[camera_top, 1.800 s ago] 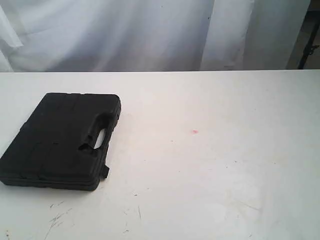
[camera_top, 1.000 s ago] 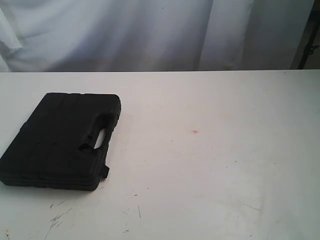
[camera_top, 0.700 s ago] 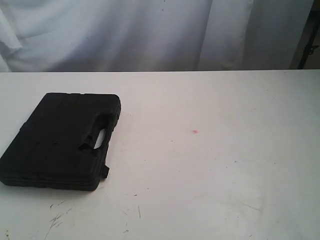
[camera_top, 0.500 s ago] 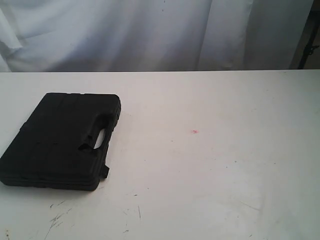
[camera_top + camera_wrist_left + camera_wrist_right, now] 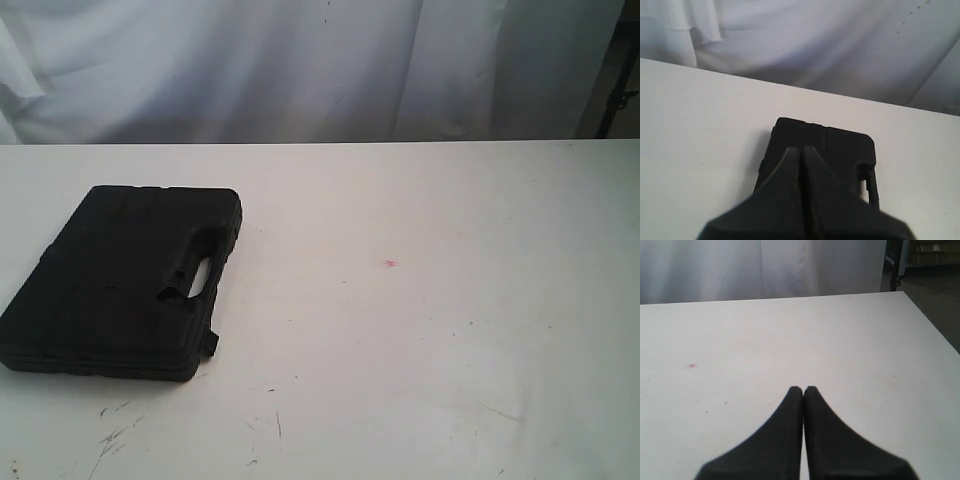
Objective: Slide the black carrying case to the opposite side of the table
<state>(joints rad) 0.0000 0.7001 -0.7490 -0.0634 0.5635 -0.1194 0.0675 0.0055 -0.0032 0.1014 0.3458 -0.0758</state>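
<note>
Black carrying case [image 5: 115, 285] flat, left of table [image 5: 450, 350]: rigid, probably slides readily; push left edge. Left gripper [image 5: 802, 150], right gripper [image 5: 803, 389] pinched together, empty.

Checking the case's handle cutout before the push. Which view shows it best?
Exterior view: the handle cutout in the black carrying case, unobstructed. Left wrist view: the left hand covers part of the case. Right wrist view: no case.
</note>
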